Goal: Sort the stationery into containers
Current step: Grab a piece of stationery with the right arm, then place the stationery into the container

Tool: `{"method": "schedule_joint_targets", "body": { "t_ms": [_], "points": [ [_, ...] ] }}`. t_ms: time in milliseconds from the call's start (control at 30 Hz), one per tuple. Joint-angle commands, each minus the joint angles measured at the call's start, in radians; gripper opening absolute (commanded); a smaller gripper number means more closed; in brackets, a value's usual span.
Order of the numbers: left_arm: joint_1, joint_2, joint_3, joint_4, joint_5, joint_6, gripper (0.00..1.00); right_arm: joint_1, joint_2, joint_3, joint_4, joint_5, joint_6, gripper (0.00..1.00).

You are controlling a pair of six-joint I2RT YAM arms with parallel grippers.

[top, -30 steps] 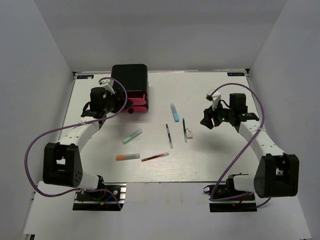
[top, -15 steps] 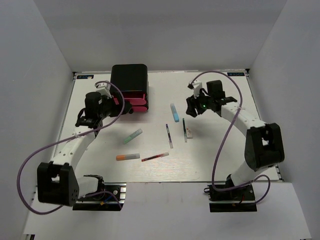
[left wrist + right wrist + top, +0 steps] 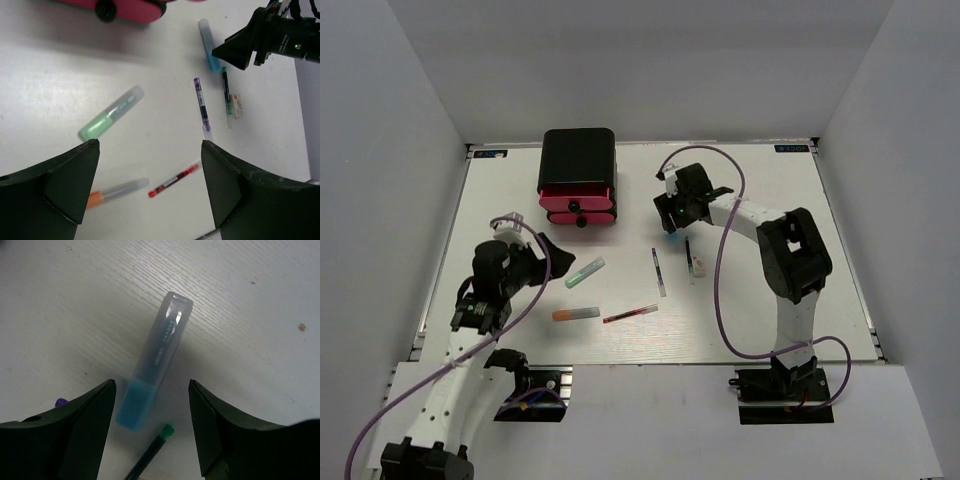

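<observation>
The containers, a black box [image 3: 578,158] with pink-red drawers [image 3: 578,205], stand at the back left. My left gripper [image 3: 556,257] hangs open and empty high over the table, its jaws [image 3: 149,146] framing the red pen [image 3: 175,179], with the green marker [image 3: 111,120] and orange marker [image 3: 117,192] nearby. My right gripper [image 3: 670,214] is open just above the light-blue marker [image 3: 157,360], one finger on each side and neither touching it. Two dark pens [image 3: 658,272] [image 3: 689,258] and a small white block [image 3: 698,265] lie in the middle.
White walls close in the table on three sides. A purple cable loops from each arm. The drawer front and its black knob [image 3: 106,9] show at the top edge of the left wrist view. A green-capped pen tip [image 3: 165,430] lies right beside the light-blue marker.
My left gripper has drawn back from the drawers toward the near left and opened wide. My right arm has swung left across the table to the light-blue marker.
</observation>
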Motion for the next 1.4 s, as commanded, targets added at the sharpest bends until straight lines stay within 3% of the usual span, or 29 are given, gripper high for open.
{"method": "schedule_joint_targets", "body": {
  "t_ms": [0, 133, 267, 400, 533, 667, 800, 900, 1100, 1367],
  "points": [
    [-0.005, -0.083, -0.042, -0.11, -0.048, -0.154, 0.93, 0.026, 0.032, 0.065, 0.039, 0.132, 0.054, 0.66],
    [-0.005, -0.108, -0.042, -0.172, -0.079, -0.259, 0.93, 0.049, 0.073, 0.078, 0.044, 0.18, 0.068, 0.62],
    [-0.005, -0.072, -0.031, -0.193, -0.088, -0.296, 0.93, 0.049, 0.092, 0.069, 0.032, 0.137, 0.076, 0.5],
    [-0.005, 0.036, 0.013, -0.247, -0.097, -0.341, 0.93, 0.043, 0.082, 0.052, 0.015, 0.037, 0.082, 0.2],
    [-0.005, 0.145, 0.038, -0.305, -0.088, -0.44, 0.91, 0.04, 0.032, 0.032, -0.004, -0.059, 0.036, 0.08],
    [-0.005, 0.166, 0.058, -0.351, -0.088, -0.532, 0.91, 0.04, -0.101, 0.021, -0.017, -0.243, -0.088, 0.06],
    [-0.005, 0.166, 0.058, -0.402, -0.097, -0.633, 0.91, 0.051, -0.333, -0.046, 0.085, -0.395, -0.252, 0.06],
    [-0.005, 0.166, 0.044, -0.422, -0.085, -0.712, 0.91, 0.06, -0.378, -0.025, 0.111, -0.489, -0.395, 0.04],
    [-0.005, 0.166, 0.0, -0.434, -0.076, -0.788, 0.92, 0.091, -0.309, 0.108, 0.194, -0.612, -0.487, 0.02],
    [-0.005, 0.145, -0.043, -0.425, -0.047, -0.809, 0.92, 0.164, -0.105, 0.306, 0.424, -0.704, -0.452, 0.02]
  ]
}}
